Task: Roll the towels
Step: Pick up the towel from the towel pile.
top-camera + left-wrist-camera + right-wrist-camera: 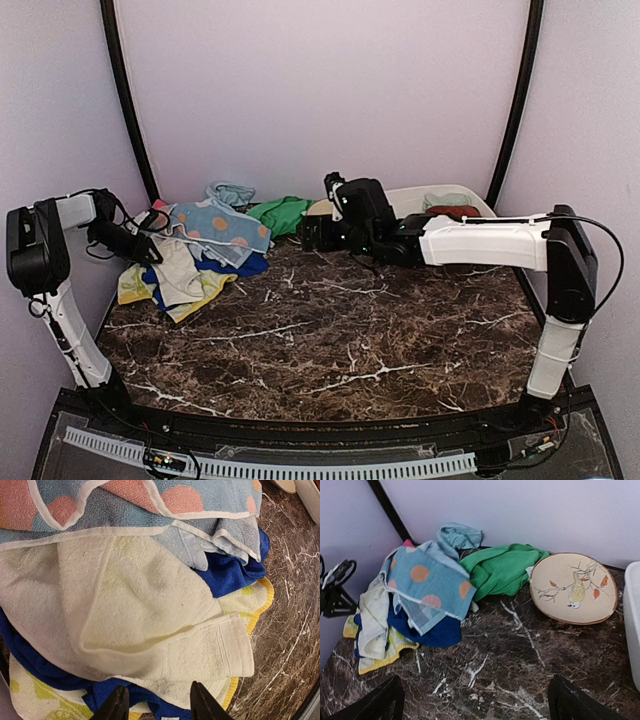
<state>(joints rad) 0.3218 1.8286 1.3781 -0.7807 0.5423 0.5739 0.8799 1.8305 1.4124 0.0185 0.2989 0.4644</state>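
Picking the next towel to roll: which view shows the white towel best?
Left wrist: the white towel fills the frame, folds and hem clear. Top external shows it small and distant; right wrist shows only its draped edge.

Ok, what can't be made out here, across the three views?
- Towel pile: lower cloths buried under upper ones in every view; count unclear.
- White tub: top view, right arm covers its front; right wrist view cuts it at the edge; contents too small to identify.
- Plate: top view, nearly all behind the right gripper.
- Left gripper: left wrist view shows only fingertips at the bottom edge; contact with cloth unclear.
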